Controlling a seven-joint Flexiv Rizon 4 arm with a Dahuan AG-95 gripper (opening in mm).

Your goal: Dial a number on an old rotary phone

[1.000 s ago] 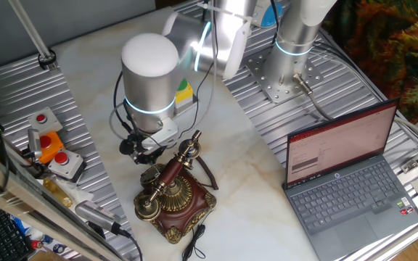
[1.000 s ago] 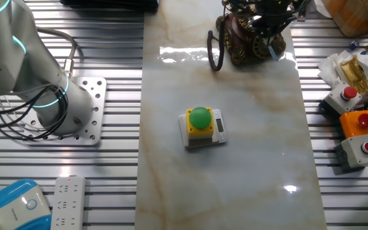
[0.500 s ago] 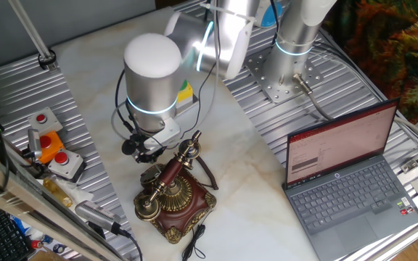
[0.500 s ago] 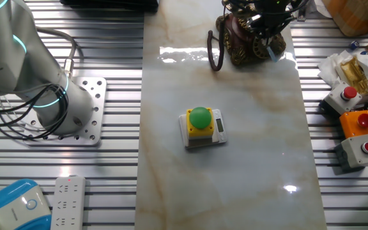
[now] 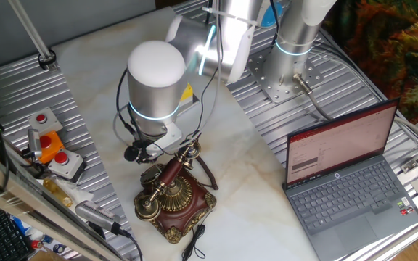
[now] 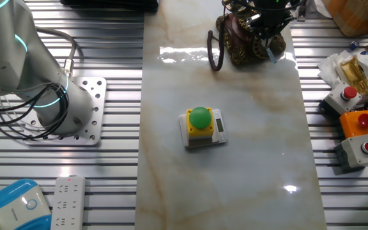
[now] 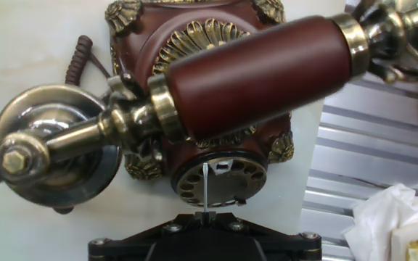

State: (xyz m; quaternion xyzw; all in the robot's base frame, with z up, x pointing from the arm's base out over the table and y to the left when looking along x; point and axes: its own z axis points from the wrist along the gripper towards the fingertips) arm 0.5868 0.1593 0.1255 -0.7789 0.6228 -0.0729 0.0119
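The old rotary phone (image 5: 176, 197) stands on the marble table, red-brown wood with brass trim, its handset (image 7: 252, 76) lying across the cradle. In the other fixed view the phone (image 6: 245, 39) sits at the far edge. My gripper (image 7: 205, 212) hangs just in front of the brass dial (image 7: 220, 179), shut on a thin metal pin (image 7: 205, 187) whose tip lies over the dial's finger holes. From the fixed view the gripper (image 5: 145, 154) is right beside the phone's front, mostly hidden by the wrist. The black cord (image 6: 213, 51) loops to the phone's side.
A yellow box with a green button (image 6: 201, 124) sits mid-table. Grey and orange boxes with red buttons (image 6: 358, 134) lie on the grooved plate near the phone. A laptop (image 5: 343, 181) is open at the right. Crumpled white paper (image 7: 390, 217) lies beside the phone.
The arm's wrist has shifted slightly. The phone and handset have not moved.
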